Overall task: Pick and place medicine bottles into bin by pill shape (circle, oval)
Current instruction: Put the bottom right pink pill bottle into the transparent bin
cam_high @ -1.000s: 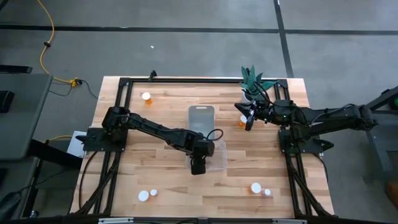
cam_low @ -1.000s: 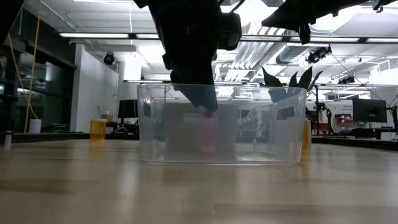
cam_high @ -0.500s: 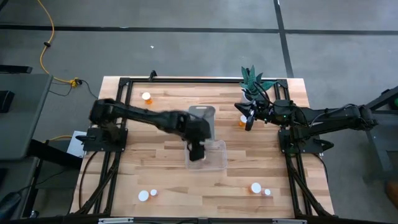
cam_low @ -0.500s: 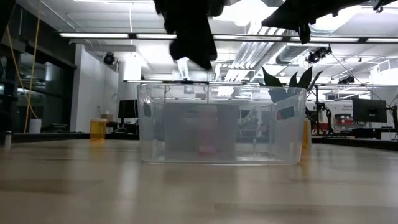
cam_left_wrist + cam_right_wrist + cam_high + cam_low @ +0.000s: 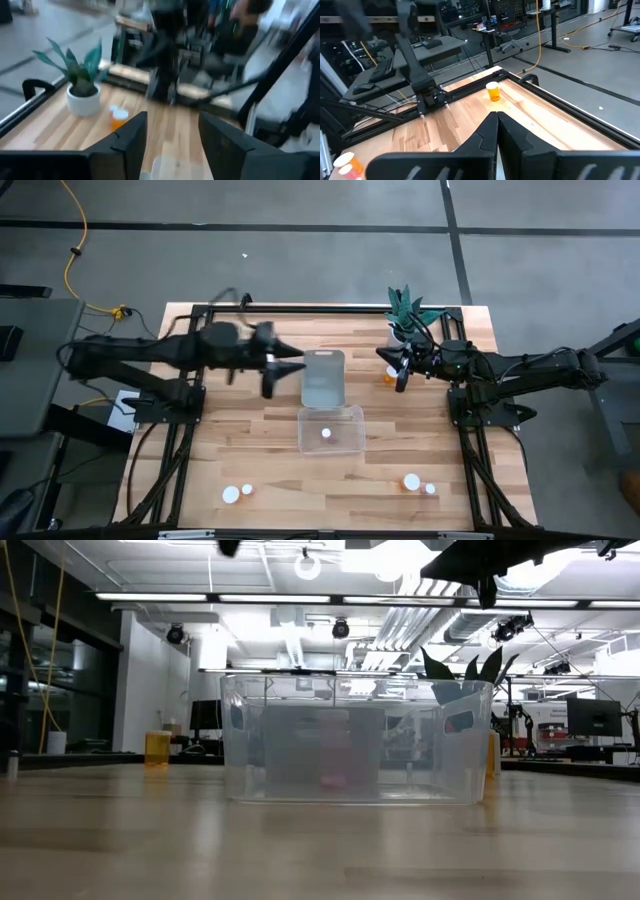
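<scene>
- The left pincer has swung away from the near clear bin toward the table's far left, and now hangs just beside the far bin; its fingers stand apart with nothing between them, as the left wrist view shows.
- A bottle now shows as a white cap inside the near bin, where a second ago the pincer reached in; judged from that, one drop-off is done and the arm is free for the next pick.
- The right pincer waits near the table's far right, beside the plant; its fingers are pressed together and empty; an orange bottle stands just beside it.
- Bottles left out: one by the far left corner, hidden under the left arm from above; two near the near left edge; two near the near right edge.
- The far-left bottle looks the nearest next target for the left arm; its pill shape cannot be made out.
</scene>
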Robot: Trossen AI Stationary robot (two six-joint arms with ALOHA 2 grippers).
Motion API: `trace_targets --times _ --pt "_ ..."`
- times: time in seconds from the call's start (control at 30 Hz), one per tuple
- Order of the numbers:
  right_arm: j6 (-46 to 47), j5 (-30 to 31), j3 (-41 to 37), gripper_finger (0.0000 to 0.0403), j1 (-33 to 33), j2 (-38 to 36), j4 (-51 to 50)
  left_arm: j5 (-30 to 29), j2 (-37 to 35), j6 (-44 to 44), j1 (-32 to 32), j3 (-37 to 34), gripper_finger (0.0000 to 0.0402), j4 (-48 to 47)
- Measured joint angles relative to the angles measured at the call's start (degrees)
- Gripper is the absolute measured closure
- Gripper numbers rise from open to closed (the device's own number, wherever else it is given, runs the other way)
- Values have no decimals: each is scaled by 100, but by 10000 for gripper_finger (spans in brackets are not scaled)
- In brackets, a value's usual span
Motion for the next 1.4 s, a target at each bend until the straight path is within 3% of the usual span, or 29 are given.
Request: trace_targets --times 0.17,0.3,0.43,0.63,0.73,0.9,1.07,1.23,1.4 --pt "0 -94 0 402 0 0 4 -414 -1335 -364 -6 -1705 286 1507" --pt "8 -96 0 402 0 0 9 -805 -2142 -468 3 -2554 334 2147" --pt "14 -108 0 402 0 0 59 -812 -2629 -456 -2 -2787 391 1983" --pt "16 -159 7 402 0 0 198 -741 -2817 45 -6 -2787 399 1634" --pt "165 -356 371 386 1 72 -466 -721 -2817 142 -12 -2787 399 1619" --pt "148 -847 1581 310 337 598 -2823 -727 -2812 140 -11 -2789 401 1345" --pt "527 -2445 2496 239 846 1207 -4945 -767 -2808 0 -11 -2789 401 1266" --pt "1871 -3631 2699 218 1729 1503 -6095 -858 -2808 -158 -11 -2789 401 1252" --pt "3836 -3545 2625 219 3044 1684 -6158 -778 -2808 -160 -11 -2789 401 1146"
